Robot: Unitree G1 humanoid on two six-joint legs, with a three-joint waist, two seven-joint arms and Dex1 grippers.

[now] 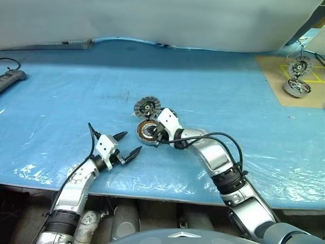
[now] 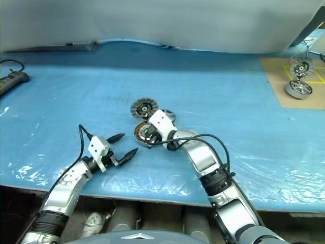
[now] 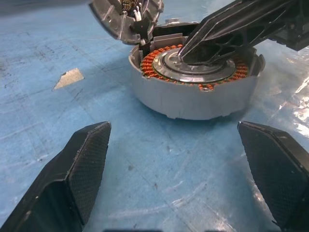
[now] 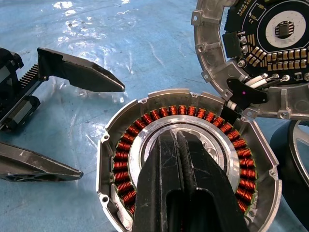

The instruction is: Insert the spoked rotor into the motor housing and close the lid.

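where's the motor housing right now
The motor housing sits mid-table on the blue sheet, right of the open left gripper, with the shut right gripper resting inside its copper ring and the open lid just behind it.

Robotics lab bench: blue plastic-covered table, motor parts.

Right gripper inside motor housing, seemingly touching

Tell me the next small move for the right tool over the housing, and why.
Probably lift the shut right tool off the round silver copper-wound motor housing. A silver disc already sits inside the copper ring, and the hinged round lid is open, so clearing the tool lets the spoked rotor go in before the lid closes.
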